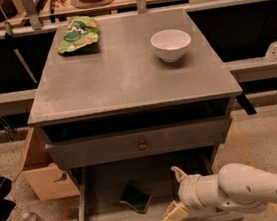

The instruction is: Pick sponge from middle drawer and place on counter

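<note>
- Fingers (172,214) of the gripper (175,193) splay wide, holding nothing, at lower centre-right over the open middle drawer (107,182).
- Grey surface (124,79) fills mid-frame, carrying a green bag (77,34) upper left and a white bowl (170,44) upper right.
- Dark green sponge (135,197) lies on the drawer floor at lower centre, left of the fingers and apart from them.

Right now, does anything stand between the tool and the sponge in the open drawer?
Nothing visible does. The tool is open and sits low inside the middle drawer. It is beside the sponge, on its right in the camera view, without touching it. Only bare drawer floor lies between them.
</note>
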Controlling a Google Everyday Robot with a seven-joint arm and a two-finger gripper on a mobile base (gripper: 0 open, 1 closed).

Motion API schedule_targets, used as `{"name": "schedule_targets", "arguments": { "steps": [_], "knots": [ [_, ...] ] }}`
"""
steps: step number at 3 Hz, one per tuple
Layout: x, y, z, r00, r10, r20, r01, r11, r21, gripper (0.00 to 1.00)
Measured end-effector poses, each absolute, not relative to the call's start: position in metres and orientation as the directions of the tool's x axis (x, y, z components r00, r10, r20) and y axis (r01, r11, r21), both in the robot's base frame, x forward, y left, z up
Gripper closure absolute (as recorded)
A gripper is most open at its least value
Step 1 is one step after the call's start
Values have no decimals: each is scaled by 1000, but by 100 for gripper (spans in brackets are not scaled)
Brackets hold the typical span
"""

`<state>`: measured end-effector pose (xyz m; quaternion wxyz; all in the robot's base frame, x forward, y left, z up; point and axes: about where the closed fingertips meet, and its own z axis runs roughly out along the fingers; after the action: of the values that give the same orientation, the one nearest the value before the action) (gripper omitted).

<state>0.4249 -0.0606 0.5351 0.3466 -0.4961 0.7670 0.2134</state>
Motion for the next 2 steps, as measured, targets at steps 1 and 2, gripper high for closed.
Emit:
{"name": "schedule_targets", "arguments": {
  "steps": [1,2],
  "knots": [
    [425,-61,535,-268,-613,-743,-909,417,-17,0],
    [435,-44,528,-253,-626,-738,-917,398,-23,0]
  ]
}}
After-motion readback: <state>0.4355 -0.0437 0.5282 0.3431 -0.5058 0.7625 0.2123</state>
